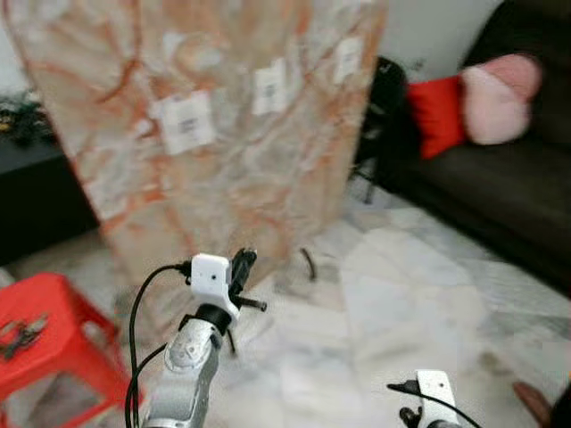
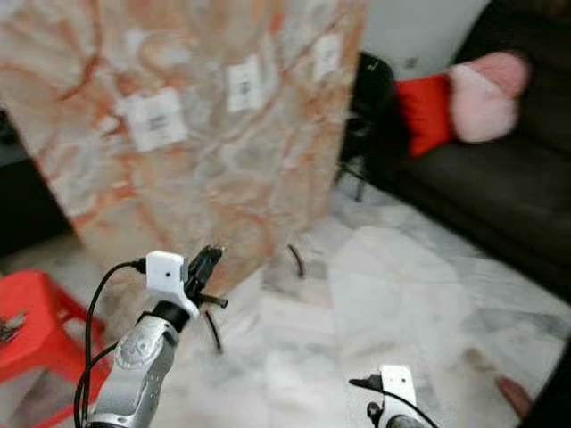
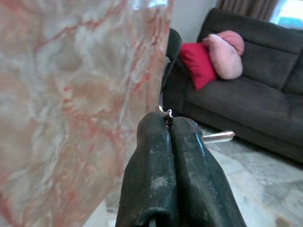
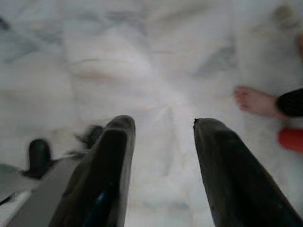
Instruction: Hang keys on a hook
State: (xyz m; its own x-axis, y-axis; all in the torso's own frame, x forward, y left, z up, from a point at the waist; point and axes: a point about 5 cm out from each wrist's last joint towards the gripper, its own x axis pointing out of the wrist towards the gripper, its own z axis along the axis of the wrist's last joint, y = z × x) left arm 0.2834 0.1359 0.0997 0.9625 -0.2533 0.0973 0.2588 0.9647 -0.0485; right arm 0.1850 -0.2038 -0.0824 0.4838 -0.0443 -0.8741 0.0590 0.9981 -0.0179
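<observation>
Pinching tight at their tips, the two black fingers [image 3: 156, 156] of the left gripper [image 3: 168, 124] are pressed flat against each other with no gap between them, and a small metal ring and a silver key [image 3: 218, 136] stick out just past the tips, so the keys appear to be clamped there by very little material. From the head camera the left gripper [image 1: 241, 267] is raised in front of the robot, just short of a tall board [image 1: 223, 116] with an orange-and-white marble pattern that leans or stands on the pale marble floor [image 1: 401, 294]. Three white hook plates are stuck on the board's face, one of them nearest the arm [image 1: 186, 122], all well above the gripper's present height. The right gripper [image 4: 163, 127] hangs low with its fingers spread wide apart and nothing between them, pointed at the floor; a person's bare foot [image 4: 255, 100] is near it. Off to the robot's left stands a red stool [image 1: 53, 330], and to the right a dark sofa [image 1: 500, 196] with a red cushion [image 1: 437, 114] and a pink one. The pictures are blurred, so the hooks themselves cannot be made out. The risks, as I judge them: the thin grip could let the keys slip or swing during the lift, the ring could miss a small hook that is hard to see, and a push against the board might tip or shift it.
</observation>
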